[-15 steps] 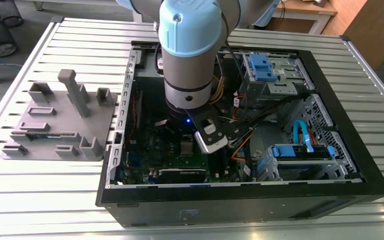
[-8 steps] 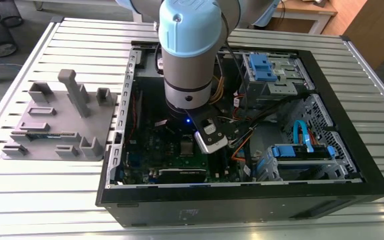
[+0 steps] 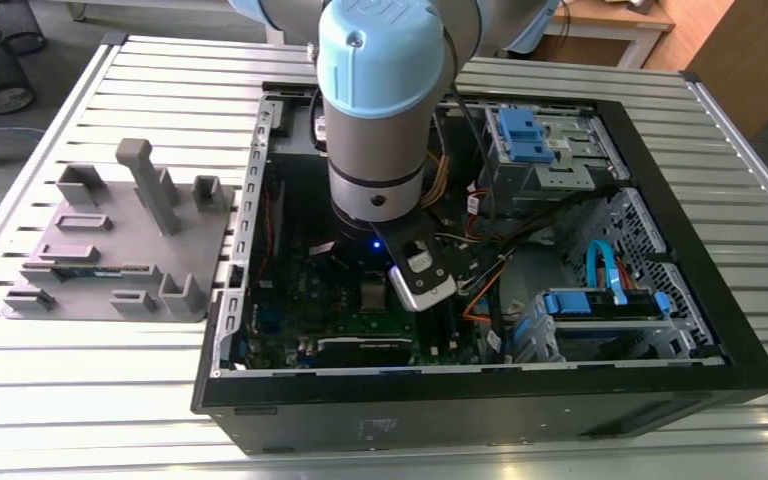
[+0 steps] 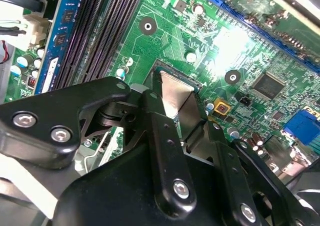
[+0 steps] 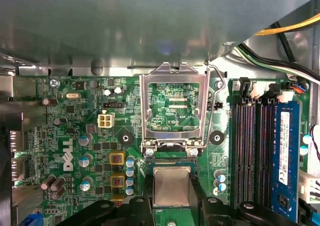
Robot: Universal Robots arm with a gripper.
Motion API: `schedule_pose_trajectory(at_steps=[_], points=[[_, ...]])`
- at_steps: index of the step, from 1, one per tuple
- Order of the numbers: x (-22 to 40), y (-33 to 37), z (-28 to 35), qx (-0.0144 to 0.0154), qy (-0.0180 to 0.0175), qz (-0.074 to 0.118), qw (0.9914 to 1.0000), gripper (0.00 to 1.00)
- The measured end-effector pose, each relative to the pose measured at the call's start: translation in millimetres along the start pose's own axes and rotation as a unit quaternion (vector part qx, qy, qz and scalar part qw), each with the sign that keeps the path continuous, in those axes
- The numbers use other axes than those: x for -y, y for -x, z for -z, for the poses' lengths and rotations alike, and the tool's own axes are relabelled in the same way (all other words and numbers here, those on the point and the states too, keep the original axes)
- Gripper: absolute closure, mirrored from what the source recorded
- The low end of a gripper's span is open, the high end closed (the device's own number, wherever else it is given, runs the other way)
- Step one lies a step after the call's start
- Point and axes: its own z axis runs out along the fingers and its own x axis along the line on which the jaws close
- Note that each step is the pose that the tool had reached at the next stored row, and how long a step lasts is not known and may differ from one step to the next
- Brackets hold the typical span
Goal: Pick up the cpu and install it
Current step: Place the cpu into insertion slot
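Note:
The cpu (image 5: 171, 185), a small silvery square chip, lies flat at the socket of the green motherboard (image 5: 75, 136), just below the socket's metal load plate (image 5: 172, 108), which stands flipped open. My gripper (image 5: 171, 198) is low over the board with a black finger on each side of the chip, shut on it. In the second wrist view the cpu (image 4: 176, 91) shows between the two fingers (image 4: 154, 103), over the dark socket frame. In the exterior view the arm (image 3: 381, 120) reaches straight down into the open computer case (image 3: 491, 390).
Black memory slots (image 5: 247, 146) and a blue memory stick (image 5: 283, 146) run beside the socket. Cables (image 3: 491, 270) and blue drive cages (image 3: 598, 300) crowd the case on the exterior view's right. A grey block tray (image 3: 117, 240) sits on the slatted table at the exterior view's left.

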Motion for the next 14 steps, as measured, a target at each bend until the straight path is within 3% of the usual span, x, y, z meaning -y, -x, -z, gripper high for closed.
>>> schedule_pose_trajectory(at_steps=[14], points=[[0.3, 0.5, 9.9, -0.0001, 0.0001, 0.0, 1.0, 0.62]])
